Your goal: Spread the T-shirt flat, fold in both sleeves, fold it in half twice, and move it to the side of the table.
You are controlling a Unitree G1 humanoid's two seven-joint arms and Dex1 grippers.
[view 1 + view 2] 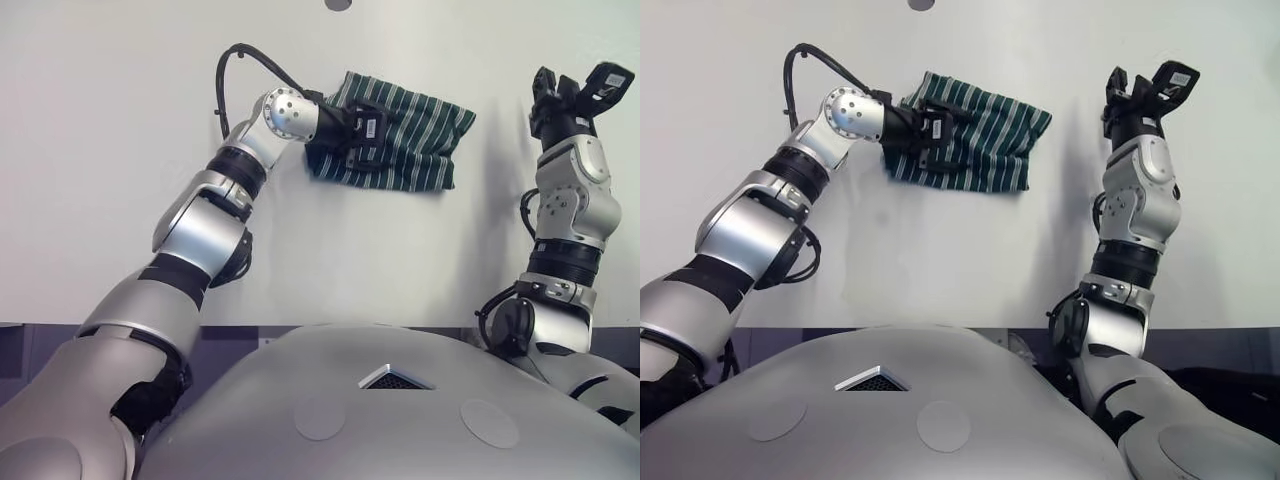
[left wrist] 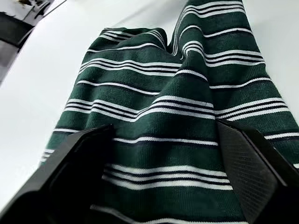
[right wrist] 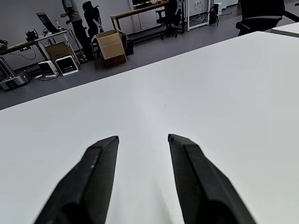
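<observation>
Shirt placement first: you'll see the T-shirt [image 1: 415, 150] folded into a compact green-and-white striped bundle. It lies on the white counter [image 1: 120, 120] toward the far side, roughly midway between the two arms. Your left gripper [image 1: 358, 135] sits on the bundle's left end — its fingers [image 2: 74, 172] are spread wide, with striped cloth lying between and under them. The cloth is rumpled, with a ridge running away from the gripper. Your right gripper [image 1: 578, 82] is well apart from the T-shirt, off to its right, raised above bare counter — fingers parted, nothing between them. Beyond the counter's edge, the right wrist view shows desks [image 3: 140, 11], cardboard boxes [image 3: 111, 46] and chairs [image 3: 261, 14].
</observation>
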